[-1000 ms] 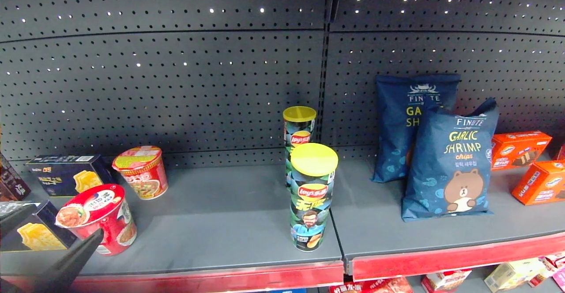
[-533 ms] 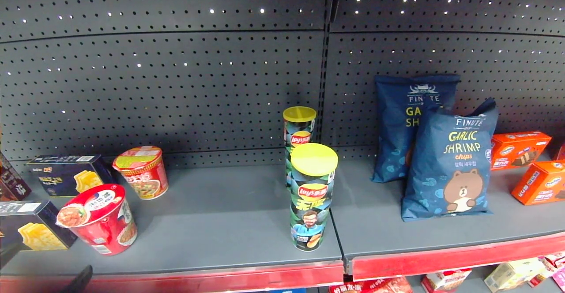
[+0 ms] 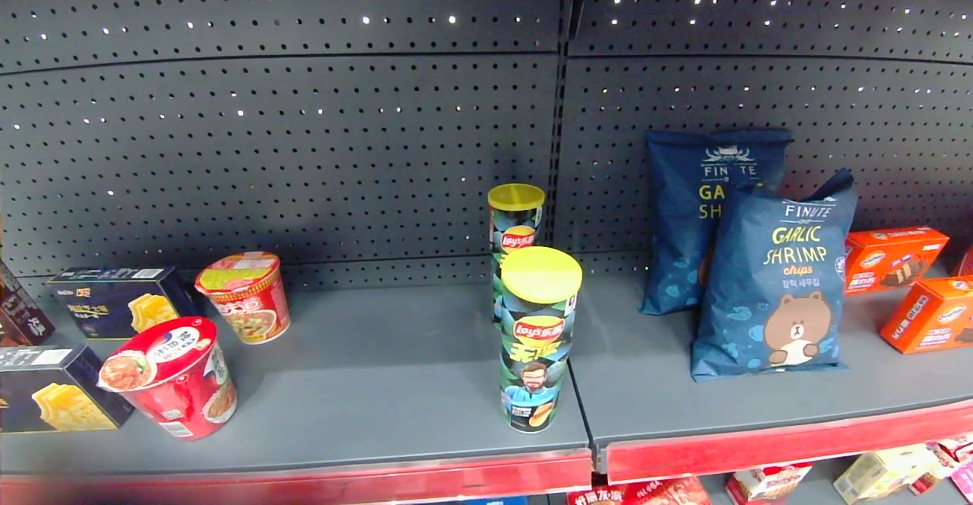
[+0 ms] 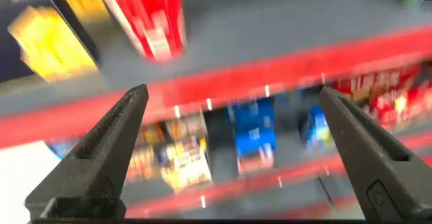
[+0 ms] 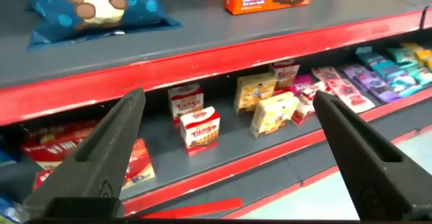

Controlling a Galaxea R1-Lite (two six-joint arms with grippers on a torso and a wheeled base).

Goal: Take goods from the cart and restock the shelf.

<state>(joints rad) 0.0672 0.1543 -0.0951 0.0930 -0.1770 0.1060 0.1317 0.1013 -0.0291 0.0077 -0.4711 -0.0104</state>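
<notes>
Left gripper (image 4: 233, 92) & right gripper (image 5: 229, 94) are hanging released, empty. Left arm is clear of red paper noodle cup (image 3: 171, 376) sitting by grey metal shelf (image 3: 365, 383) edge, not tipping it.

My head camera looked forward and slightly down at the shelf (image 3: 365, 391) from close by. My left wrist camera peered past my left gripper (image 4: 233, 92) at the shelf's front edge and the red cup (image 4: 152, 15). My right wrist camera, past my right gripper (image 5: 228, 94), caught the bear bag (image 5: 88, 5) and the lower shelves (image 5: 223, 163). The head view shared the cup and bag.
</notes>
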